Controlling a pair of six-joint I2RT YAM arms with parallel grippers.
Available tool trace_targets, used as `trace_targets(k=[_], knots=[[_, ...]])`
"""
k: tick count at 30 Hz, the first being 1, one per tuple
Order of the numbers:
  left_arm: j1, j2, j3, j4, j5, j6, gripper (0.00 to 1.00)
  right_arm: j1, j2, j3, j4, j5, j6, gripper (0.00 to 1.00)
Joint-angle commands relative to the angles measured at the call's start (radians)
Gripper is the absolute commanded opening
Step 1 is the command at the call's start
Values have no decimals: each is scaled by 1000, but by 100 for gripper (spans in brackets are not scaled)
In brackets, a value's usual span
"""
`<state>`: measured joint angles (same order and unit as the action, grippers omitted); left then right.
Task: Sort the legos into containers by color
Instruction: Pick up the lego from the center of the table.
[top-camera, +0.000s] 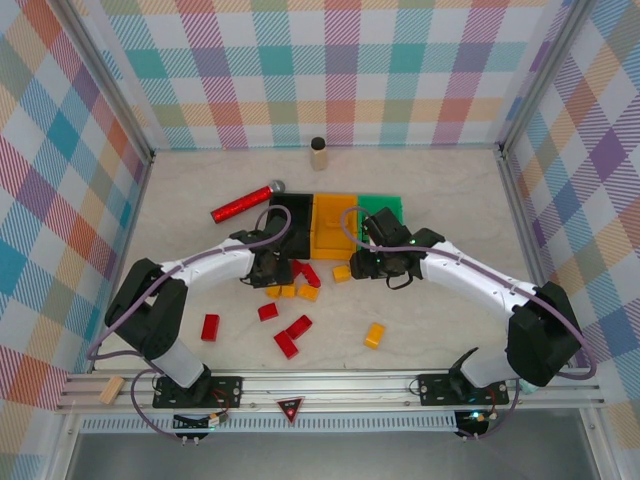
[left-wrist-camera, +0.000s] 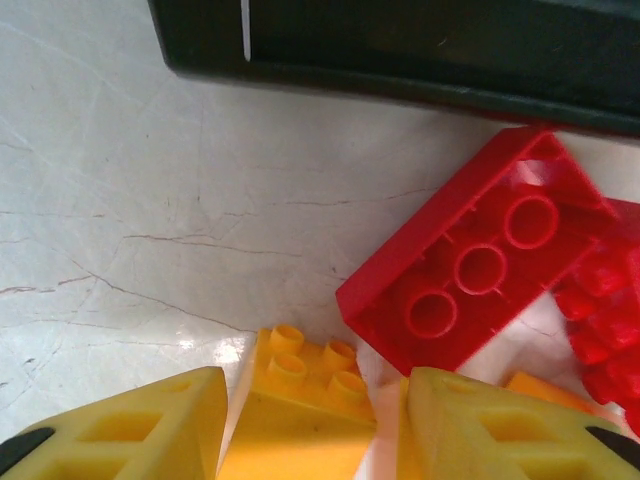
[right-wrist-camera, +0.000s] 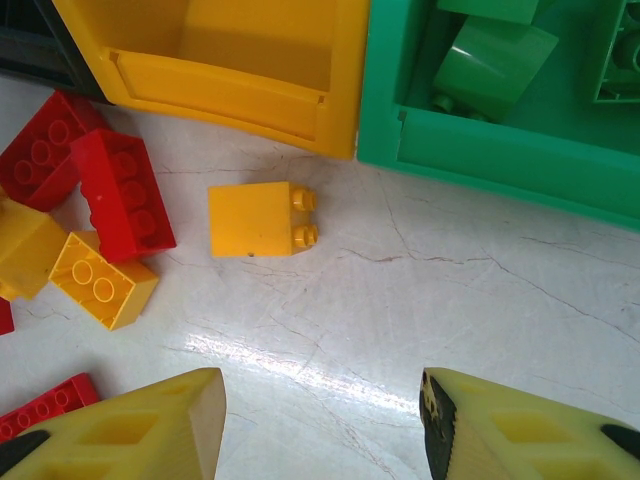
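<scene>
Left hand: the yellow fingers are seen part open, set either side of a small yellow-orange studded plastic brick, studs pointing ahead. A thin gap is left at the right finger, so no firm clamp is shown. Just ahead and to the right of this hand a red plastic brick is laid hollow side up, close against the straddled one. Farther ahead the near wall of the black plastic bin is reached.

Right hand: the fingers are spread wide, nothing is held, and bare white marbled counter is seen between them. Ahead and slightly left a second yellow-orange brick is laid on its side, studs to the right. Far to the left a cluster of red and yellow bricks is bunched together. Beyond, the orange rectangular plastic bin is set ahead-left and the green plastic bin ahead-right, walls touching. Green bricks are held inside the green one.
</scene>
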<state>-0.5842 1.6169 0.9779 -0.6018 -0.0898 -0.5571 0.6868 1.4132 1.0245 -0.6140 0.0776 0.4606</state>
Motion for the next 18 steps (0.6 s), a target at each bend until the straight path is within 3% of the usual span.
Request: trace_targets(k=[1, 9, 13, 15, 18], knots=[[10, 33, -56, -43, -9, -14, 50, 3, -19, -15, 3, 10, 8, 55], [10, -52, -128, -52, -41, -30, 51, 3, 2, -17, 27, -10, 11, 55], [11, -48, -127, -45, -51, -30, 38, 3, 15, -4, 33, -27, 11, 55], [11, -47, -108, -46, -46, -20, 24, 4, 16, 0, 28, -27, 8, 55], [9, -61, -63, -63, -32, 0, 23, 4, 6, 0, 21, -15, 6, 55]])
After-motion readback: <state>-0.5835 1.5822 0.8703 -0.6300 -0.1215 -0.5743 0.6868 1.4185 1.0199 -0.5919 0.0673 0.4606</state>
